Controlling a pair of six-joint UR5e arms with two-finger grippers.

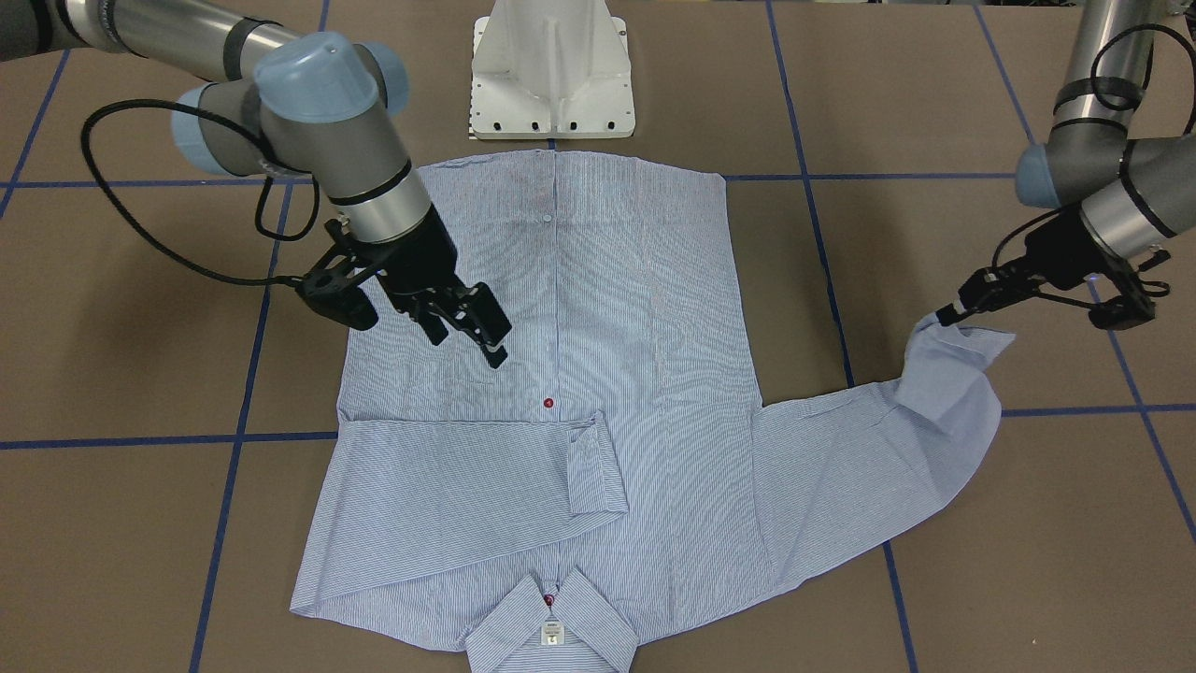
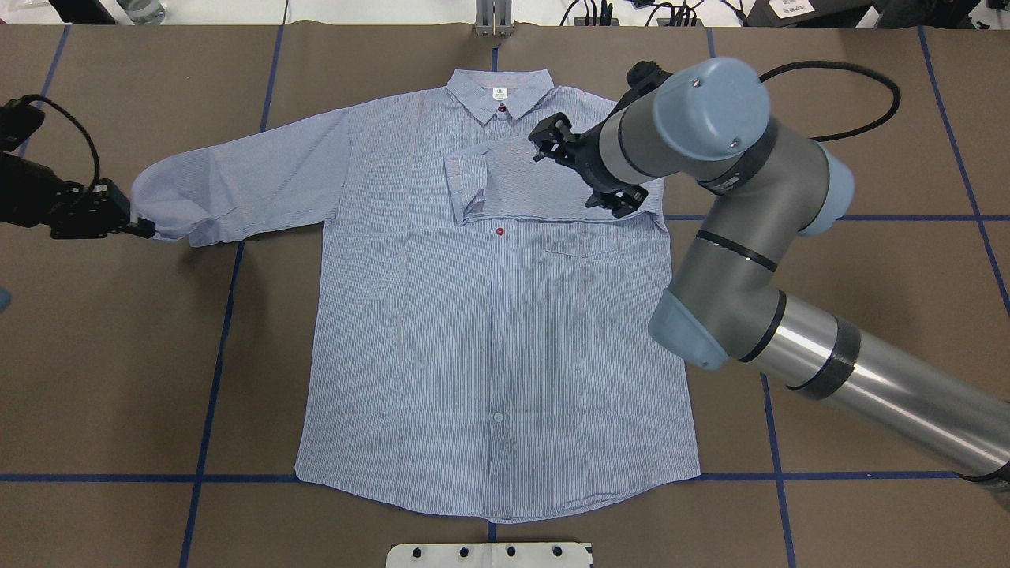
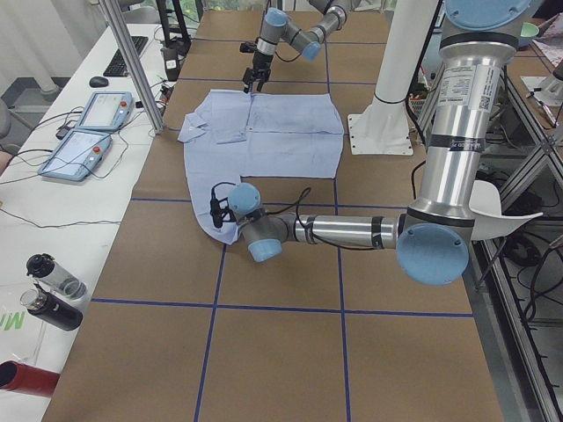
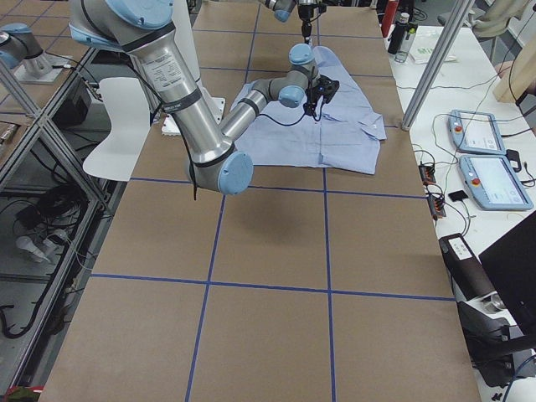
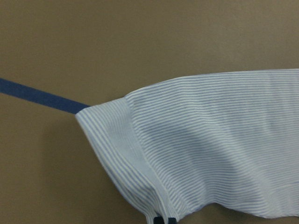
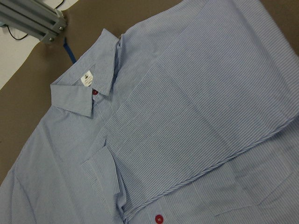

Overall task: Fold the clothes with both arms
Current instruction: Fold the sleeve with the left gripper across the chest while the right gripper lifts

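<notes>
The shirt (image 2: 489, 331) is laid flat beneath the right gripper (image 2: 585, 170), whose jaws are spread and empty. The free sleeve's cuff (image 1: 953, 360) is pinched by the left gripper (image 1: 951, 313). Gripped only at its edge, it could be pulled loose by drag.

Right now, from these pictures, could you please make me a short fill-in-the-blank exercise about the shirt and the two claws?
1. The left claw pinches the ___ of the outstretched sleeve.
2. The right claw hangs above the shirt with its fingers ___.
3. The small white label sits inside the ___.
4. Across the chest lies ___ folded sleeve.
Missing words: cuff; open; collar; one.
</notes>
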